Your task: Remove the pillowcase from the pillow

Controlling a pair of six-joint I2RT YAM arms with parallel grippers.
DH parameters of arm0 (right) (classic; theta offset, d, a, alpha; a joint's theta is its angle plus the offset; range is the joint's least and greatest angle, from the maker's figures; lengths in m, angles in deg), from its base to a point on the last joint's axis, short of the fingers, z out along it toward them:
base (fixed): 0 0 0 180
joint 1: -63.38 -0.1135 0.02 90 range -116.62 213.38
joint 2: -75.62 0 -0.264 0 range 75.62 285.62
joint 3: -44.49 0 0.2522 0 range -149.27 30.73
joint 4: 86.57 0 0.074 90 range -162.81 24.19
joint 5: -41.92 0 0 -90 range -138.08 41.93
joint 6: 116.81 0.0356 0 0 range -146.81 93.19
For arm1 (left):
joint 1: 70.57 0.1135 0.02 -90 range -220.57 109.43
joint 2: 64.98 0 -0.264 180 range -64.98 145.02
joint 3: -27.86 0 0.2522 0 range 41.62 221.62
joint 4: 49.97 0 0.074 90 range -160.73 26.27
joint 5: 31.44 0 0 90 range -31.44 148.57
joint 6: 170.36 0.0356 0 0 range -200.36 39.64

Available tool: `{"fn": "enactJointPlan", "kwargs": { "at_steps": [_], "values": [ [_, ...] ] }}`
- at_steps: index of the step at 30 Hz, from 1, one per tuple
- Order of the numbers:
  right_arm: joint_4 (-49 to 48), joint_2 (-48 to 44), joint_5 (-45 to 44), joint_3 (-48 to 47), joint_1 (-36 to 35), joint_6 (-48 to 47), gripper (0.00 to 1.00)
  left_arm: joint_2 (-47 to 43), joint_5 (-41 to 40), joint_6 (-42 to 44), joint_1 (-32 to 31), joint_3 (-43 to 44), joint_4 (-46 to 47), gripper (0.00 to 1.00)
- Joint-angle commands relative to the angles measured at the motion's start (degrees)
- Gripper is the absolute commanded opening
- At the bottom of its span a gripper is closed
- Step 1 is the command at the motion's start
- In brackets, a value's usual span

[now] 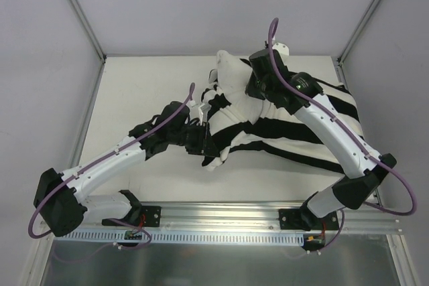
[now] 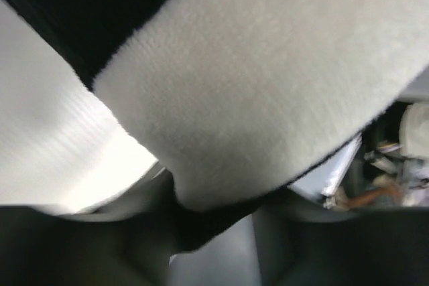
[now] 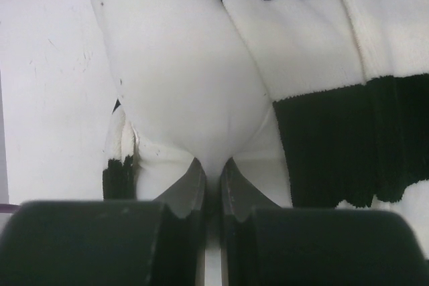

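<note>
The black and white striped pillowcase [image 1: 288, 132] lies across the middle and right of the table. The plain white pillow [image 1: 231, 72] sticks out of its far left end. My right gripper [image 3: 213, 169] is shut on a pinch of the white pillow [image 3: 181, 78], with striped cloth [image 3: 348, 98] to its right. My left gripper [image 1: 201, 140] is at the pillowcase's near left edge. In the left wrist view its jaws are closing on a fold of the striped cloth [image 2: 268, 78].
The white table [image 1: 147, 85] has metal frame posts at its back corners [image 1: 104, 55]. A metal rail [image 1: 228, 212] runs along the near edge, with both arm bases on it.
</note>
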Motion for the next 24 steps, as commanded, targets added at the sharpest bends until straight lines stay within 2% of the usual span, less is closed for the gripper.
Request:
{"fn": "enactJointPlan", "kwargs": {
  "at_steps": [1,2,3,14,24],
  "values": [
    [-7.55,1.35,-0.23,-7.21,1.04,-0.12,0.01,0.78,1.41,-1.62,-0.83,-1.14,5.08,0.15],
    [-7.47,1.8,-0.41,-7.74,1.91,-0.12,0.01,0.78,1.41,-1.88,-0.92,-1.49,5.17,0.05],
    [-7.47,2.15,-0.58,-8.27,2.44,0.32,0.01,0.78,1.41,-2.06,-0.92,-2.37,5.34,0.0],
    [-8.17,6.1,0.82,-12.75,13.43,6.12,0.01,-8.97,1.06,-6.45,-1.44,-16.95,8.16,0.0],
    [-8.61,13.93,4.24,-16.53,20.28,11.83,0.01,-14.42,0.97,-8.91,-3.73,-21.36,8.25,0.0]
  ]
}}
